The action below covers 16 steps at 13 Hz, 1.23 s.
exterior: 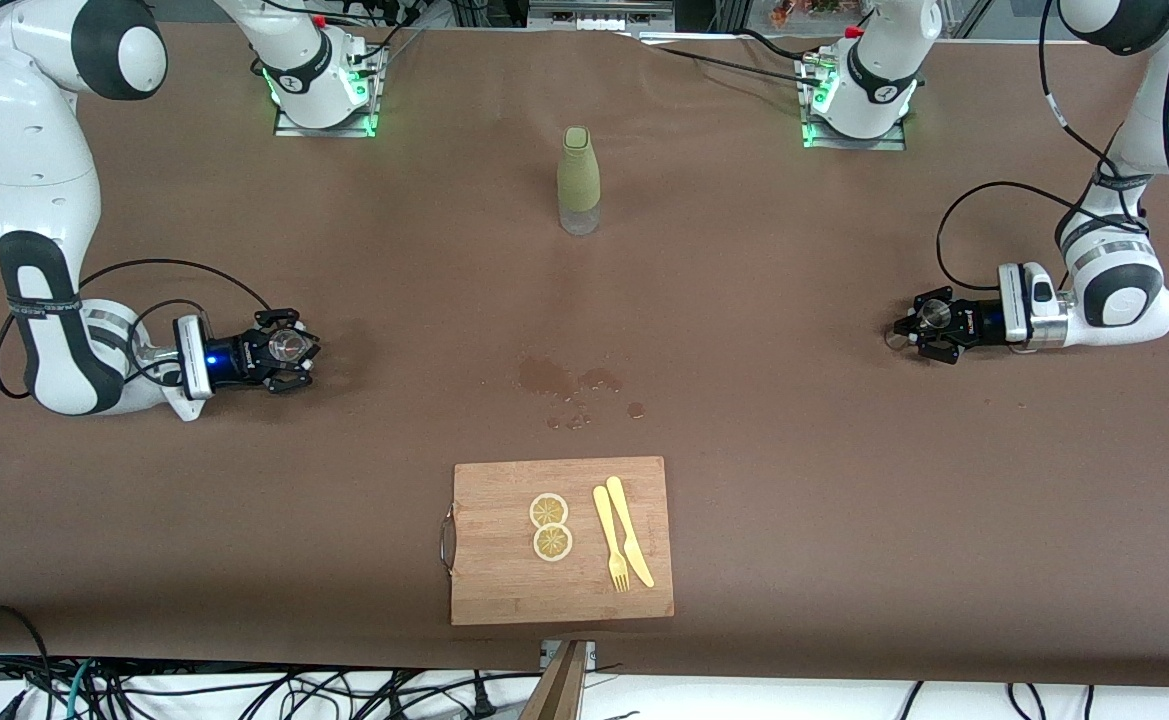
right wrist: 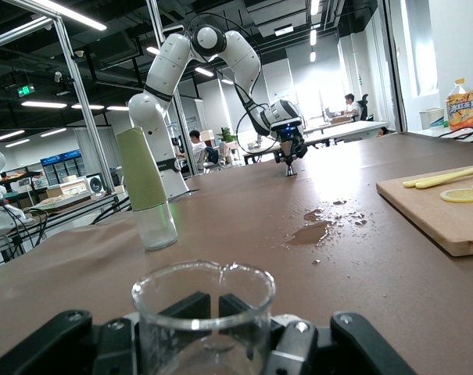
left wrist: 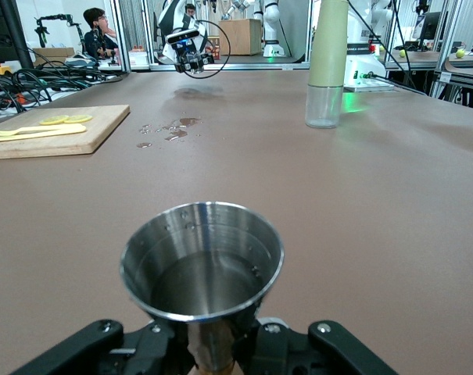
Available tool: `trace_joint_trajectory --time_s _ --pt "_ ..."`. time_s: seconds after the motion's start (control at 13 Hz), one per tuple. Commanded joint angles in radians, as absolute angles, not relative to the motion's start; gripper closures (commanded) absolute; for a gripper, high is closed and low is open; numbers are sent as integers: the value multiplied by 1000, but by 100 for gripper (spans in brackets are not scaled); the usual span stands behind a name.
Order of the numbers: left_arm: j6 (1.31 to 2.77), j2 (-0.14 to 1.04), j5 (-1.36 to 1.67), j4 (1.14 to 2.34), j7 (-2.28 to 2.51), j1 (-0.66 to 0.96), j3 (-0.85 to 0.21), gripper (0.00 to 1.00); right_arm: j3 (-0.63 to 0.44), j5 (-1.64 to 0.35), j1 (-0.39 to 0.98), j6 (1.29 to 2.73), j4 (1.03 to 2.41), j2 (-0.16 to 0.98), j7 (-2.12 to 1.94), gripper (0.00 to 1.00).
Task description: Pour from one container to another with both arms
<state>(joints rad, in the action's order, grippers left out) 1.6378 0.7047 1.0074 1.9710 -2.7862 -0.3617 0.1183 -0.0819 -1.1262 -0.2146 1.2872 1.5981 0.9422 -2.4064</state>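
**Both Grippers Holding Containers Low at Opposite Table Ends**

You are looking at two arms, each carrying a vessel near the tabletop. The left gripper (exterior: 929, 328) is hanging low over the left arm's end of the table, and its jaws are clamping the stem of a steel cup (left wrist: 202, 264). In the left wrist view the cup is sitting between the two fingers (left wrist: 76, 348), its mouth pointing up, with a few droplets clinging to the inner wall.

The right gripper (exterior: 284, 352) is hanging low over the right arm's end of the table. Its jaws are clamping a clear glass beaker (right wrist: 203, 312), which is standing between the fingers (right wrist: 361, 344) with its spouted rim open.

You are also seeing a green-sleeved bottle (exterior: 579, 180) standing upright on the brown table (exterior: 844, 480), roughly midway between the two arm bases. A patch of spilled liquid (exterior: 569, 385) is lying nearer the front camera than the bottle. Nearer still, a wooden cutting board (exterior: 504, 580) is carrying two lemon slices (exterior: 550, 526), one touching the other, with a yellow fork (exterior: 610, 540) and a yellow knife (exterior: 630, 530) lying just beside them
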Motion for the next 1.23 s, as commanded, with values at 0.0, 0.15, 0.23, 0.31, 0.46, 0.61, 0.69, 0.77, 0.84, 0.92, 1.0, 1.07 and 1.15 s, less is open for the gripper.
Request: trace_joint_trajectory --time_s 0.0,0.15,0.23,0.31,0.46,0.61,0.69,0.77,0.84,0.92,1.0,1.07,1.15 --pt "1620 710 1014 1973 -2958 -364 137 100 -80 -1124 -225 1259 1578 950 -2391 99" --pt "1623 710 1014 1973 -2954 -362 137 100 -80 -1124 -225 1261 1577 950 -2393 99" --pt "1626 709 1014 1973 -2953 -362 137 100 -81 -1121 -227 1261 1578 950 -2396 99" --pt "1632 709 1015 1973 -2953 -361 137 100 -81 -1121 -229 1261 1577 950 -2396 99" --pt "1637 701 1014 1973 -2929 -359 137 100 -81 -1121 -230 1261 1578 950 -2398 99" --pt "1635 680 1005 1974 -2883 -359 137 100 -81 -1121 -230 1262 1577 950 -2398 99" --pt "1635 673 1005 1974 -2876 -356 137 100 -81 -1121 -230 1262 1578 951 -2398 99" --pt "1632 673 1003 1976 -2872 -354 137 100 -81 -1120 -232 1261 1577 950 -2399 99" --pt "1631 673 1003 1976 -2864 -354 137 100 -83 -1109 -238 1261 1577 950 -2398 99" --pt "1628 672 1003 1976 -2856 -354 137 100 -83 -1095 -245 1261 1577 950 -2395 99" --pt "1626 670 1000 1976 -2847 -354 137 100 -83 -1094 -247 1259 1577 950 -2392 99" --pt "1615 664 985 1976 -2826 -354 137 100 -83 -1094 -247 1261 1574 950 -2390 99" --pt "1602 660 980 1974 -2807 -354 137 100 -83 -1092 -247 1259 1568 950 -2391 99"
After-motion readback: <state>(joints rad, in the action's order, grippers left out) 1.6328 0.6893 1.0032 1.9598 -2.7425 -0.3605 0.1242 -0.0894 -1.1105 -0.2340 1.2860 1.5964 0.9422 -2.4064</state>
